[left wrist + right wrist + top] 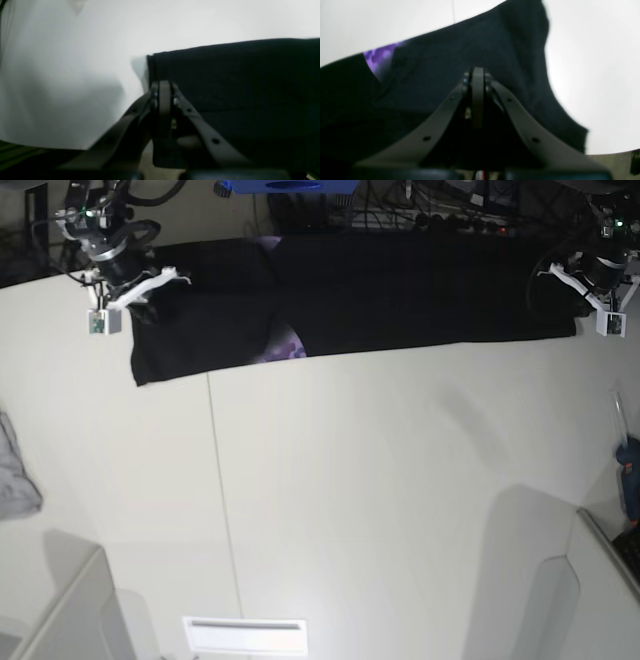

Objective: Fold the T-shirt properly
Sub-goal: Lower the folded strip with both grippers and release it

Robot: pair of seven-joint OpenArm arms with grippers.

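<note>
The black T-shirt (400, 290) lies spread in a long band along the far edge of the white table (350, 480). A purple patch (287, 346) shows at its front edge. My right gripper (140, 292) is at the shirt's left end. In the right wrist view it (477, 73) is shut on the black cloth (460, 45), with the purple patch (378, 58) to its left. My left gripper (577, 292) is at the shirt's right end. In the left wrist view it (162, 86) is shut at the shirt's corner (225, 75).
A small grey cloth (15, 470) lies at the table's left edge. A blue object (630, 470) sits at the right edge. Grey bins (60, 610) stand at the near corners. Cables and equipment (420, 205) crowd behind the table.
</note>
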